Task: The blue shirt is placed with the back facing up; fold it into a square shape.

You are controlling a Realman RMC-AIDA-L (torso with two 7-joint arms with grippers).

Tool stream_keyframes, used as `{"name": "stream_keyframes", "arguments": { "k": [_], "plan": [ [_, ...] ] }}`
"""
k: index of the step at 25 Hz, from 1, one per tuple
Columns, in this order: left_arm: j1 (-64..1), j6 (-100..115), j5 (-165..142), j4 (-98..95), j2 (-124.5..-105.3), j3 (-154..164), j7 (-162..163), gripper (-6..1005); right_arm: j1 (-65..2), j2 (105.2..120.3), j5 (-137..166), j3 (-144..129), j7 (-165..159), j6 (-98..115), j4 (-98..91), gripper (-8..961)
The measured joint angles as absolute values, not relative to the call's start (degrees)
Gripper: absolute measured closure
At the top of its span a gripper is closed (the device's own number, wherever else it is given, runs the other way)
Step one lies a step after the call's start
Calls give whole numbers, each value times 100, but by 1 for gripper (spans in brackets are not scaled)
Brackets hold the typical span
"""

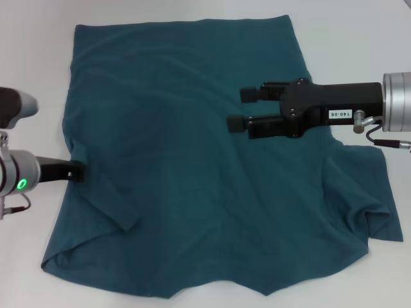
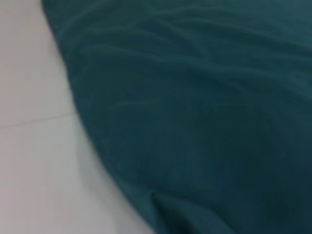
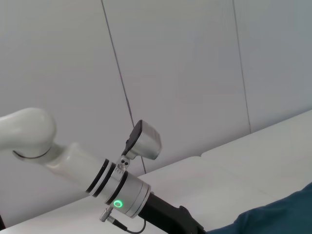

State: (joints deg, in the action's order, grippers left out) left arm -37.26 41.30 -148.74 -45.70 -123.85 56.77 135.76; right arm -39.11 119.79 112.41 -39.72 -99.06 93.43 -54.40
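Blue shirt (image 1: 192, 154) spread on the white table (image 1: 32, 64), partly folded.

The right gripper (image 1: 241, 109) is held level above the shirt's right half, fingers parted and nothing between them. The left gripper (image 1: 77, 172) is pressed low at the shirt's left edge; whether cloth is pinched cannot be told.

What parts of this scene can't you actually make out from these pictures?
- Left gripper: in the head view only a black stub shows at the blue shirt's edge, so its fingers cannot be read. Its own wrist view shows only cloth and the table.
- Right gripper: open above the shirt, but its height over the cloth is unclear.
- Right wrist view: mostly wall, just a shirt corner.
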Motion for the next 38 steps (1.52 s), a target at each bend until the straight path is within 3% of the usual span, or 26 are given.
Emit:
{"name": "stream_keyframes", "arguments": {
  "k": [21,38],
  "plan": [
    [-4346,4121,-14523,-4228,-12387,5760,13609,975,-3793,11958,11312,-4008,-9905,9339,-5476,87],
    [-3145,4602,-14538,-5589,-12280,5420,13837,976,-3781,11973,11277,-4008,-9905,9338,-5472,87]
  ]
}}
